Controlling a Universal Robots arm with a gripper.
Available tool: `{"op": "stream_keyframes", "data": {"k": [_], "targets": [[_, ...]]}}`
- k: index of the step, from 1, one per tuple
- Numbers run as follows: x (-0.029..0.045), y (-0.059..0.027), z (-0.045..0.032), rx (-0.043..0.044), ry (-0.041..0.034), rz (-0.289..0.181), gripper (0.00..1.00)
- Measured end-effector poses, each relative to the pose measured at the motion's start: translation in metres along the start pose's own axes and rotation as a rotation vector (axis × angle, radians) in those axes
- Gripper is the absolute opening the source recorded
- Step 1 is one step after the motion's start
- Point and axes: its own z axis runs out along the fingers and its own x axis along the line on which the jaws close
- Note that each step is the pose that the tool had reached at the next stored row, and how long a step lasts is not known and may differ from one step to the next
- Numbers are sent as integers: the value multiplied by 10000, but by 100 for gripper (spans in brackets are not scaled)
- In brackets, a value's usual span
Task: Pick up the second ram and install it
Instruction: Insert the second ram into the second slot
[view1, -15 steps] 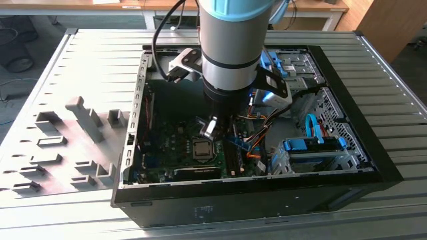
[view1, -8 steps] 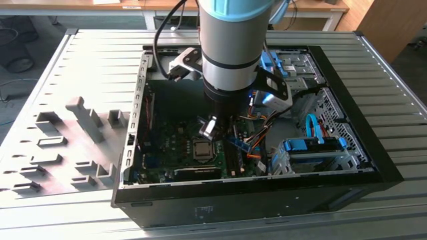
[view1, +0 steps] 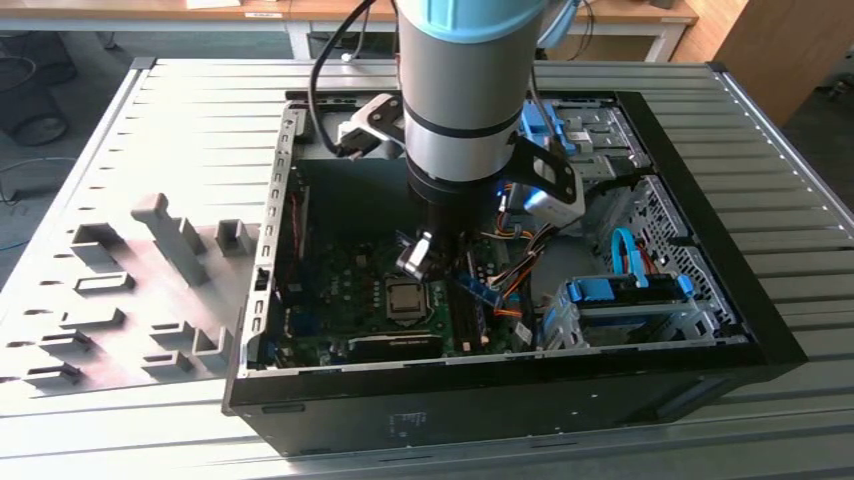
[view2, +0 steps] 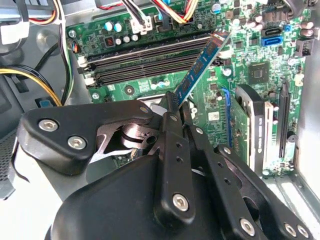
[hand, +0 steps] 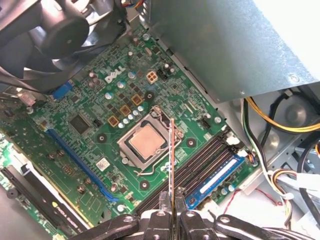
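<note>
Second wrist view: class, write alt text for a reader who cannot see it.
The black gripper is shut on the second ram, holding it tilted over the green motherboard. Long dark memory slots run beside the stick's far end.

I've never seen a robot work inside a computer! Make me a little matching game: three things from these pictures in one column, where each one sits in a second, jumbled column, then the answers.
Things
1. second ram
2. processor chip
3. grey holder blocks

Places
A. standing on the table, outside the PC case, at the exterior view's left
B. clamped on edge in the gripper, over the motherboard
C. lying flat in its square socket on the motherboard

Pairs: 1-B, 2-C, 3-A
</note>
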Motion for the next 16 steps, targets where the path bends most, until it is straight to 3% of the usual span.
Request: {"op": "stream_keyframes", "data": {"k": [16], "targets": [[0, 0, 2, 60, 10, 596, 14]]}}
